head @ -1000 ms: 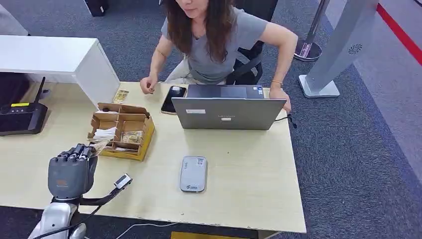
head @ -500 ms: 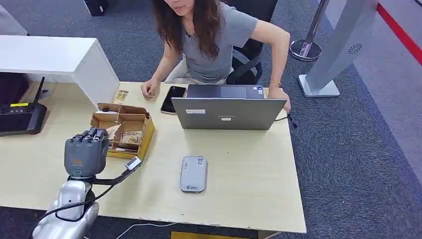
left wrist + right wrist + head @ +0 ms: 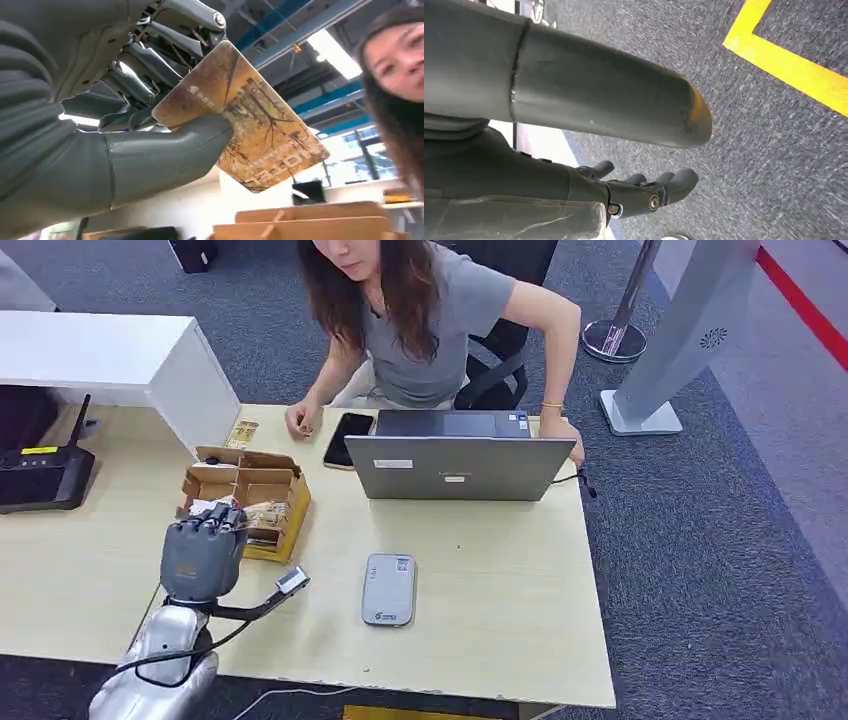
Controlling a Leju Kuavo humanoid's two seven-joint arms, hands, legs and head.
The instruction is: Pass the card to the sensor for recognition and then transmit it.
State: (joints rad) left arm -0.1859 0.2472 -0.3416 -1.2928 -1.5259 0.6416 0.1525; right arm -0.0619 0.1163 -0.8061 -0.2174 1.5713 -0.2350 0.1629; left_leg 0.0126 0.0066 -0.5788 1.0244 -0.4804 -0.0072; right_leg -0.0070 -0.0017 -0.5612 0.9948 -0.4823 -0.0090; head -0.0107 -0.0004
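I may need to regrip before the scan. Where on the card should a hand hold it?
Keep to the corner the left hand already pinches between thumb and fingers. The card is flat and thin, and its free printed end sticks out clear, ready to lay over the grey reader.

Pale wooden table (image 3: 480, 640) on grey carpet. Grey laptop (image 3: 458, 468) open near the far edge, lid toward the camera. Black phone (image 3: 349, 438) just beside it on the left. Person (image 3: 440, 320) in a grey top seated behind, one hand on each side of the laptop. Cardboard box (image 3: 262, 502) with dividers on the table's left part, small packets inside, contents too small to tell. Possibly another packet (image 3: 241, 433) flat on the table behind the box. White cabinet (image 3: 120, 358) at the far left corner, black router (image 3: 45, 475) with an aerial beside it. Grey stand (image 3: 680, 340) and chrome post base (image 3: 614, 340) on the carpet, far right.
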